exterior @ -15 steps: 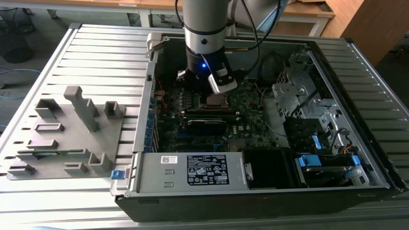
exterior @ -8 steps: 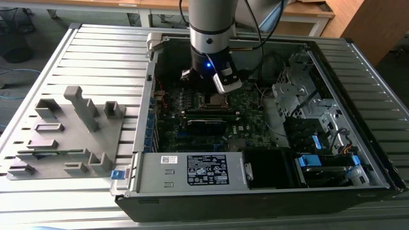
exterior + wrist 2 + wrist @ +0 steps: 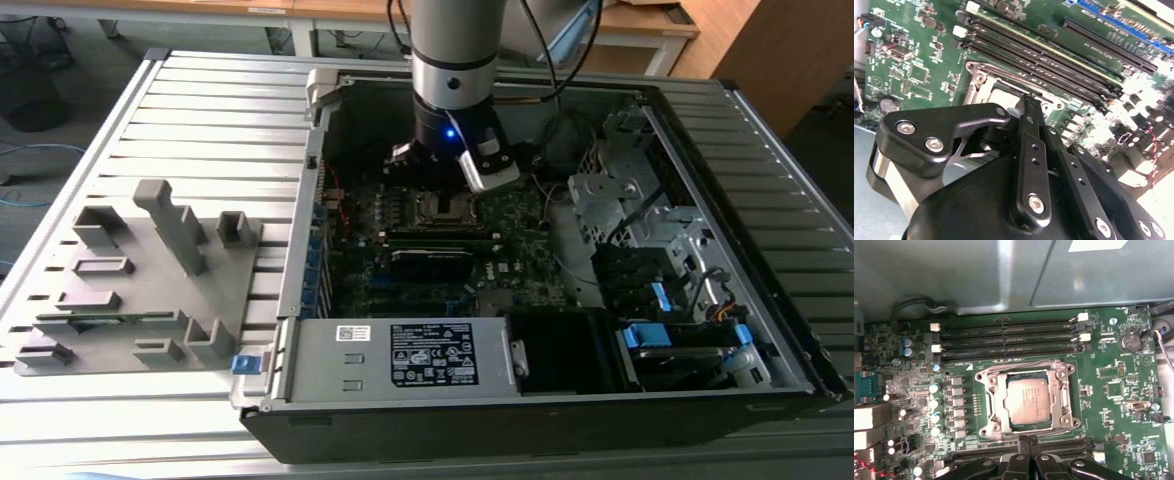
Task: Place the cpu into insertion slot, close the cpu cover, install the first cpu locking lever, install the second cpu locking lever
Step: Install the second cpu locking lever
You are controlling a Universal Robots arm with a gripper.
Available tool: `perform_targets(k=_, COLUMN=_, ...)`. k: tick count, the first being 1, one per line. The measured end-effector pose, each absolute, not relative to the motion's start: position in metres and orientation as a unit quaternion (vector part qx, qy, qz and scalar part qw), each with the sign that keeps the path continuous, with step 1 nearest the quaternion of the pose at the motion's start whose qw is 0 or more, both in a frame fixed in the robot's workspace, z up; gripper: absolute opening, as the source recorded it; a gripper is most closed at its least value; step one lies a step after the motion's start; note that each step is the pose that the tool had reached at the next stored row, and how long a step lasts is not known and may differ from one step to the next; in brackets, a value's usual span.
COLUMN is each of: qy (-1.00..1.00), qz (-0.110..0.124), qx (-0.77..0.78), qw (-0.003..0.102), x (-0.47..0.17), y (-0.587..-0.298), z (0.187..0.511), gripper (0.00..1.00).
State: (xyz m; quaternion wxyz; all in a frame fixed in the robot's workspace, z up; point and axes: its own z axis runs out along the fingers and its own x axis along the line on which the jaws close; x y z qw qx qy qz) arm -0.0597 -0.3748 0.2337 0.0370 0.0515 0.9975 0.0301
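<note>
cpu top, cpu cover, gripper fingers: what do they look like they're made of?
The cpu top: looks like brushed grey metal, with a dull, even sheen.
The cpu cover: seems thin bare sheet metal, bright silver with glinting edges.
The gripper fingers: matte black with bare screw heads; probably coated or anodised metal, though hard plastic can't be ruled out.

The arm (image 3: 454, 60) reaches down into the open computer case (image 3: 534, 400), its gripper (image 3: 447, 170) low over the motherboard (image 3: 441, 250), just above the insertion slot (image 3: 445, 207). A grey fixture tray (image 3: 147, 290) sits outside the case, on the exterior view's left.
</note>
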Motion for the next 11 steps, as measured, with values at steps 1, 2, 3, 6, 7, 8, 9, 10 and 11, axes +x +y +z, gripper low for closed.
perform_targets(k=1, qy=0.998, qz=0.030, qx=0.052, qw=0.037, x=-0.059, y=-0.374, z=0.234, gripper=0.11)
perform_targets(k=2, qy=0.998, qz=0.030, qx=0.052, qw=0.037, x=-0.058, y=-0.372, z=0.234, gripper=0.11)
perform_targets(k=3, qy=0.998, qz=0.030, qx=0.052, qw=0.037, x=-0.057, y=-0.371, z=0.234, gripper=0.11)
perform_targets(k=6, qy=0.998, qz=0.030, qx=0.052, qw=0.037, x=-0.055, y=-0.367, z=0.234, gripper=0.11)
perform_targets(k=7, qy=0.998, qz=0.030, qx=0.051, qw=0.037, x=-0.055, y=-0.365, z=0.234, gripper=0.11)
perform_targets(k=8, qy=0.998, qz=0.030, qx=0.052, qw=0.037, x=-0.054, y=-0.365, z=0.234, gripper=0.11)
perform_targets(k=9, qy=0.998, qz=0.030, qx=0.052, qw=0.037, x=-0.053, y=-0.364, z=0.234, gripper=0.11)
perform_targets(k=10, qy=0.998, qz=0.030, qx=0.052, qw=0.037, x=-0.052, y=-0.363, z=0.234, gripper=0.11)
perform_targets(k=11, qy=0.998, qz=0.030, qx=0.052, qw=0.037, x=-0.051, y=-0.362, z=0.234, gripper=0.11)
